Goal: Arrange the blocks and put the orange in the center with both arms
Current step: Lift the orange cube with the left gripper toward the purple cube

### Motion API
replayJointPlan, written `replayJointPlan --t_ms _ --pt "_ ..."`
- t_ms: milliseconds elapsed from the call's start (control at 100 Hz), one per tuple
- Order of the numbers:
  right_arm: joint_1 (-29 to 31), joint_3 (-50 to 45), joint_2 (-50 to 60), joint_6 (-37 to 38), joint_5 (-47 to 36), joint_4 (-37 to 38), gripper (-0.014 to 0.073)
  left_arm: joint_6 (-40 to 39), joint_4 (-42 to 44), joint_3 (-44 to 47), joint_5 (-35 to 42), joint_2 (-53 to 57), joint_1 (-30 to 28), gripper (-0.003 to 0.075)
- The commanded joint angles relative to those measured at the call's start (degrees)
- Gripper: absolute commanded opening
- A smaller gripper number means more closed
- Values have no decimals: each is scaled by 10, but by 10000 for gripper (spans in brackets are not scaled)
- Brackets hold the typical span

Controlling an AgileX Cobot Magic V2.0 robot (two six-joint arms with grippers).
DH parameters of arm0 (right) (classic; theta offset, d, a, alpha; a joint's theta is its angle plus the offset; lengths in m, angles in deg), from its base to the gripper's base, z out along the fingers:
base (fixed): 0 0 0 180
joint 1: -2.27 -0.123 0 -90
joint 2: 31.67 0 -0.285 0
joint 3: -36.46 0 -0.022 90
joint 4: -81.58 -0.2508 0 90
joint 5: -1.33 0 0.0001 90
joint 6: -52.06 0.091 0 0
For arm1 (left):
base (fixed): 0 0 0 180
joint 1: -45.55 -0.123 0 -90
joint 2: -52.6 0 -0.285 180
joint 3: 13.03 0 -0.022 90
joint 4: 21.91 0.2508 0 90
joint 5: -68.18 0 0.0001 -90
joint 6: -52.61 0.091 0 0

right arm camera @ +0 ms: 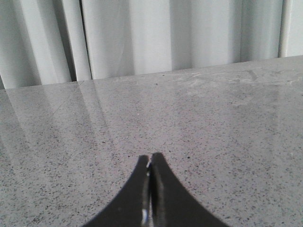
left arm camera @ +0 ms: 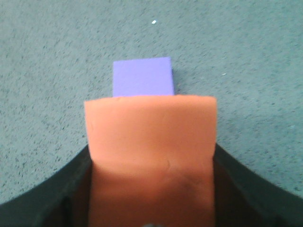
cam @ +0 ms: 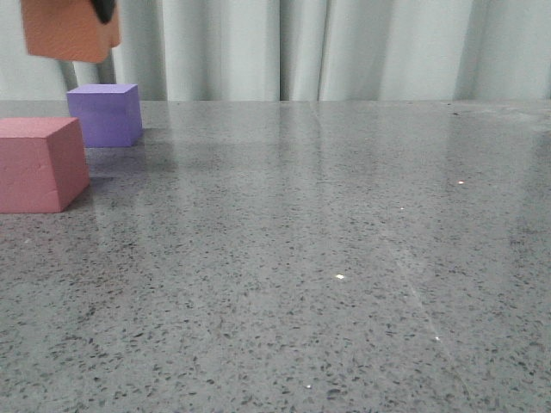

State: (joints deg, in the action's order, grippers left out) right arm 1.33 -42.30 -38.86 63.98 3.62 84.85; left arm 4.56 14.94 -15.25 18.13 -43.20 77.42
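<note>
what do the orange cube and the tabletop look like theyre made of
Orange cube: probably soft foam, matte, with faint dents and creases and no shine.
Tabletop: looks like polished grey speckled stone or a stone-look composite; it reflects the curtain and shows small glints.

Soft, even daylight; faint sheen on the table (cam: pixel 344 258); nearest wrist-view objects blurred.

Orange cube (cam: pixel 71 30): matte foam, lifted clear of table, high at far left, just below purple cube in left wrist view, clamped between left gripper (left arm camera: pixel 150 189) fingers.
Purple cube (cam: pixel 105 114): upright on table, far left, behind pink-red cube.
Pink-red cube (cam: pixel 39 163): upright on table, left edge, nearer camera, apart from purple.
</note>
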Motion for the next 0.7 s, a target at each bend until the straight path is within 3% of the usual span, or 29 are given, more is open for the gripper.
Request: replayJointPlan --t_ms 0,380,690 --pt "0 8 11 0 -48 -1 -67 -5 -5 13 56 29 -18 211" --pt "0 8 11 0 -48 -1 -67 -5 -19 69 135 29 -57 211" --pt "0 8 11 0 -48 -1 -67 2 -20 76 152 1 -65 211"
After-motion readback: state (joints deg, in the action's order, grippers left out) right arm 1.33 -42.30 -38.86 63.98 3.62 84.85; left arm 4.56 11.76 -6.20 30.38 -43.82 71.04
